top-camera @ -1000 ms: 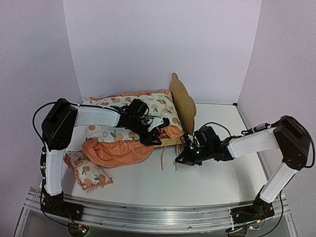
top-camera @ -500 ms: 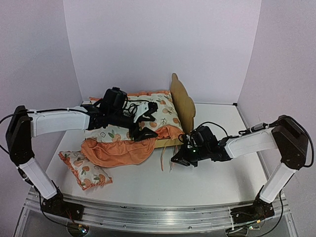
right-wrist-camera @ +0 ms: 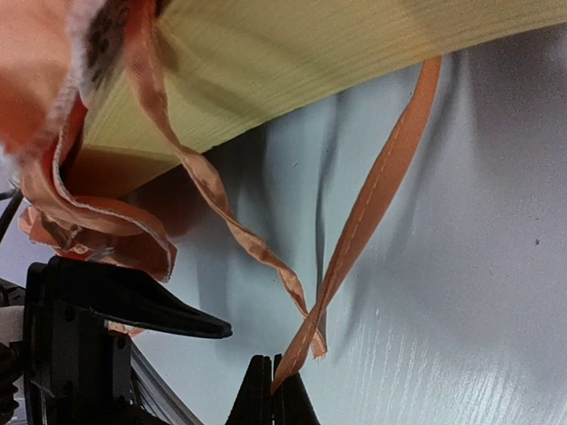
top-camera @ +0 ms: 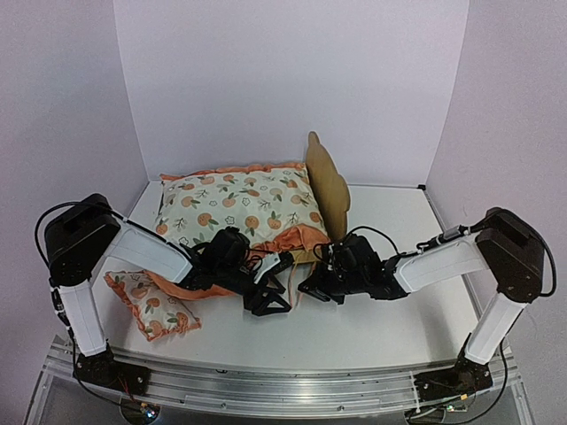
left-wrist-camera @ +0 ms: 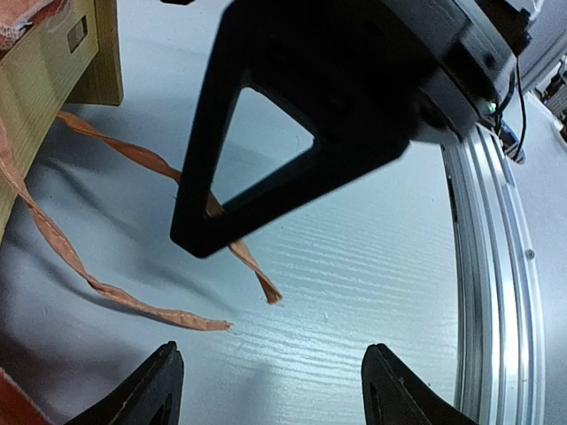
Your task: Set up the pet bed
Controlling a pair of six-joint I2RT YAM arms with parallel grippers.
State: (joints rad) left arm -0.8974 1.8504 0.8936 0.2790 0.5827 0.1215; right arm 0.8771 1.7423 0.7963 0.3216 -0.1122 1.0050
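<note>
The pet bed stands at the back middle, its plywood headboard upright on the right. A fruit-print cushion with an orange ruffle lies on it. Thin orange ribbons trail from the cushion onto the table in front of the bed's plywood side. My right gripper is shut on the end of one ribbon, low over the table. My left gripper hovers open just left of it, with only bare table between its fingers.
A small fruit-print pillow lies on the table at the near left, under the left arm. The right gripper's black body hangs close in front of the left wrist camera. The table's metal rail runs along the near edge.
My left arm has come down off the cushion to the table in front of the bed, next to the right gripper. The right gripper has slid slightly left, still shut on the ribbon.
</note>
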